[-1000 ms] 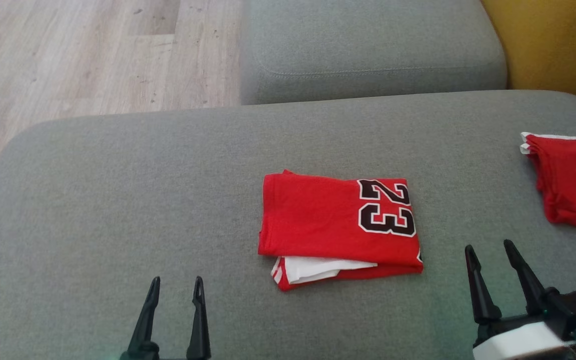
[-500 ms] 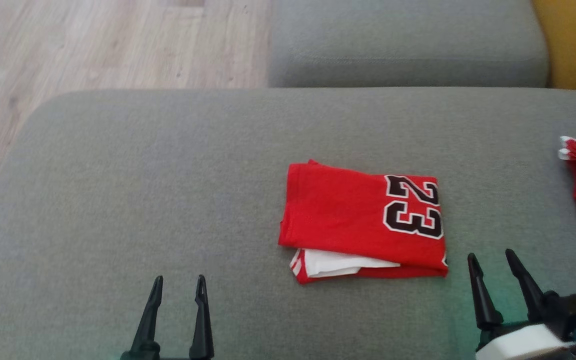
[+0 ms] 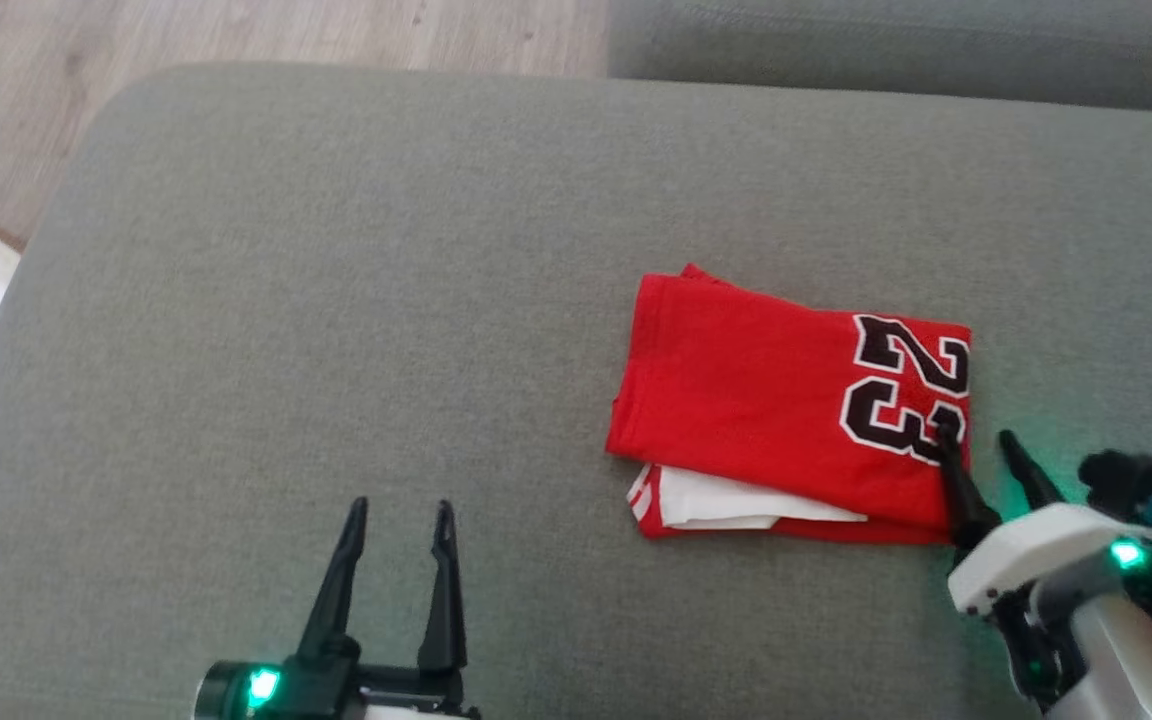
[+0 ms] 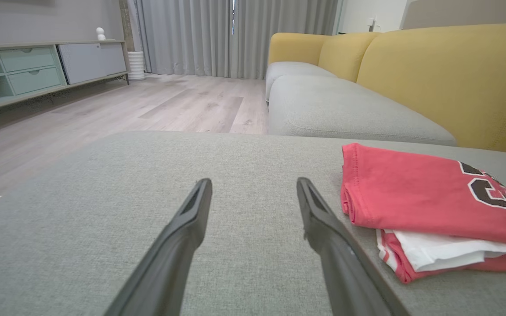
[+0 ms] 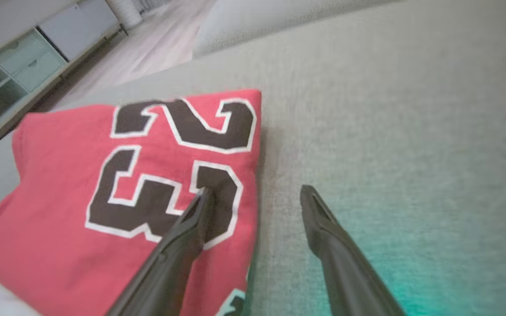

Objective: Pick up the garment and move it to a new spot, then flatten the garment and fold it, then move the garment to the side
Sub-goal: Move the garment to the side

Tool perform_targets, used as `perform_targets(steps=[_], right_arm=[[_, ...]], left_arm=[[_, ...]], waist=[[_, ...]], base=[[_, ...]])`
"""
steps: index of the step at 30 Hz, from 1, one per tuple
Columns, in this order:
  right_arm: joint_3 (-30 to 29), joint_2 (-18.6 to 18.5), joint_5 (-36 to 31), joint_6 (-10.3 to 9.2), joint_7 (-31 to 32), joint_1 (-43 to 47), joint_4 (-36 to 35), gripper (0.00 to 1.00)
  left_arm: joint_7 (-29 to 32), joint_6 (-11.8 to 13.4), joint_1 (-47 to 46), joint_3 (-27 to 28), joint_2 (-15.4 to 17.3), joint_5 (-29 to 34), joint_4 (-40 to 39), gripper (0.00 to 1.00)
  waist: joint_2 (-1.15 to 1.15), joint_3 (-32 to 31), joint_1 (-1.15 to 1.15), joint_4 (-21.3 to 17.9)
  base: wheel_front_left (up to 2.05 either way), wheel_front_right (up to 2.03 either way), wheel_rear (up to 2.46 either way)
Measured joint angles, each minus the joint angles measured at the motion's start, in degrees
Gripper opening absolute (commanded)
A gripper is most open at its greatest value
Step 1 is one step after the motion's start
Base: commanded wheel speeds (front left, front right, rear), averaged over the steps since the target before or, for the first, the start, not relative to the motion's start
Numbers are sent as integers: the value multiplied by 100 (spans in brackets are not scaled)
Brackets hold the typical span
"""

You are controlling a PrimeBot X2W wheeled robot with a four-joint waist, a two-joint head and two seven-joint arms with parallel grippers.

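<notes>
**Right gripper reaches the folded jersey's edge**

The left gripper (image 3: pixel 402 505) waits as before, fingers spread wide and empty, with the folded red jersey (image 3: pixel 776 400) ahead to its right on the grey sofa cushion (image 3: pixel 336 300). The head camera has dipped. The right gripper (image 3: pixel 976 432), also spread wide, has come forward. Its left finger is over the jersey's right edge and its other finger over bare cushion, probably ready to pinch for the move aside. The jersey's number (image 3: pixel 904 395) reads "23", and no brand is legible.

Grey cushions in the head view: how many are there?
2. The large cushion bears the folded red garment; a second cushion lies along the top right edge. Others may lie outside the frame.
</notes>
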Motion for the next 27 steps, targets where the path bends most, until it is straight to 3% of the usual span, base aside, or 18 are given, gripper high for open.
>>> perform_targets(steps=[3, 5, 6, 13, 17, 27], right_arm=[[254, -41, 461, 0, 326, -171, 175, 100], [368, -89, 778, 0, 422, -205, 170, 7], [368, -89, 778, 0, 422, -205, 170, 0], [724, -577, 864, 0, 283, -280, 108, 0], [693, -1145, 757, 0, 327, -687, -43, 0], [413, -2609, 510, 0, 622, -1796, -495, 0]], left_arm=[[0, 32, -45, -45, -5, -1, 35, 100], [0, 41, -81, -46, -4, -18, 55, 100], [0, 41, -81, -46, -4, -18, 55, 100], [-2, 135, -85, 31, -5, -399, -82, 100], [-8, 147, -107, 77, -5, -530, -177, 100], [-8, -169, -887, 62, -9, -522, -227, 100]], waist=[[0, 62, 0, 80], [0, 62, -1, 106], [0, 62, -1, 106], [0, 61, -1, -233], [0, 162, -2, -585], [0, 891, -1, -1391]], base=[[0, 0, 0], [0, 0, 0], [0, 0, 0], [0, 0, 0], [0, 0, 0], [0, 0, 0]])
